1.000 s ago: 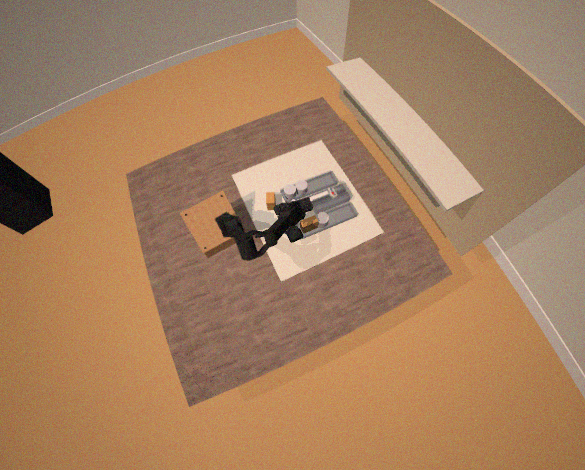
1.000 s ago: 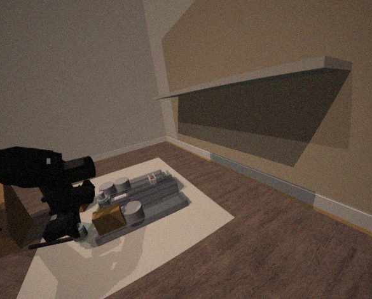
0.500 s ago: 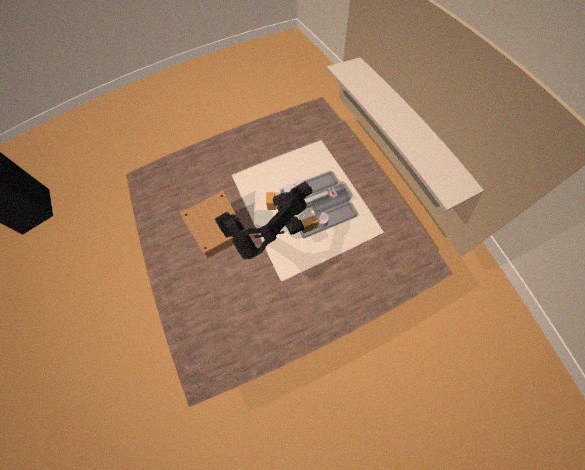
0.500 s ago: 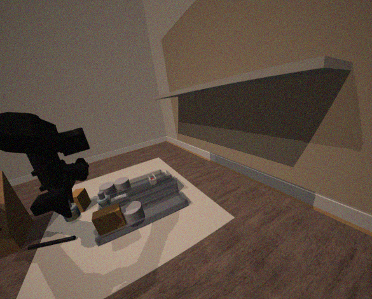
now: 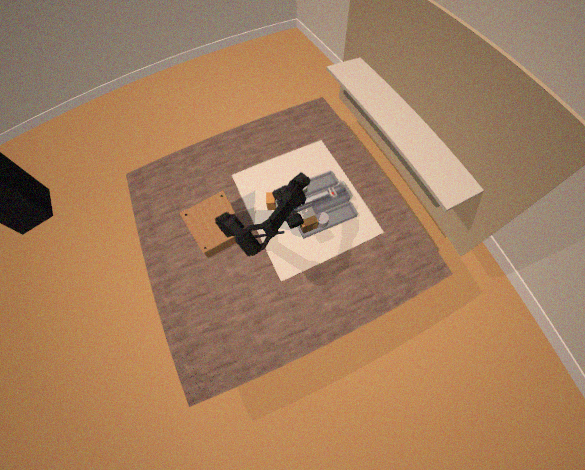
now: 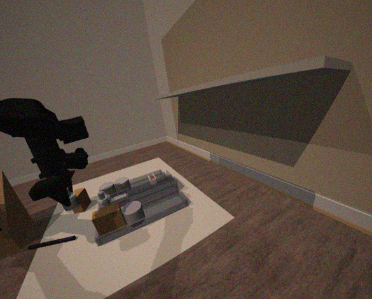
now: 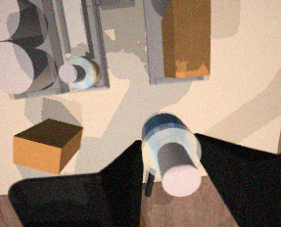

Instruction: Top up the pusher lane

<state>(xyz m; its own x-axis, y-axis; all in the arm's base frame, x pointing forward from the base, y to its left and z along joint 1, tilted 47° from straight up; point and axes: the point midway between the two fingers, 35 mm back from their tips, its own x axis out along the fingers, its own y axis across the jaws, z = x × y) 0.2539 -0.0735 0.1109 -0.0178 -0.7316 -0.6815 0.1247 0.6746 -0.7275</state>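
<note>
My gripper (image 7: 166, 142) (image 6: 68, 200) is shut on the loose jar (image 7: 165, 136) (image 6: 72, 200), pale blue glass with a grey lid, and holds it upright over the white mat (image 6: 179, 231) (image 5: 302, 258) in front of the grey lane rack (image 6: 166, 198) (image 5: 340, 209). The matching jar (image 7: 81, 73) (image 6: 102, 196) stands at the front end of the middle lane, a short way from the held one. The pusher plate with a red mark (image 6: 152, 177) (image 5: 332, 192) sits farther back in the rack.
A loose brown box (image 7: 47, 145) (image 6: 82, 198) lies beside the gripper. Another brown box (image 7: 186, 37) (image 6: 109, 219) and a grey cylinder (image 6: 133, 210) fill one lane's front; two grey cylinders (image 7: 13, 67) (image 6: 122, 183) another. A black rod (image 6: 51, 242) lies on the mat.
</note>
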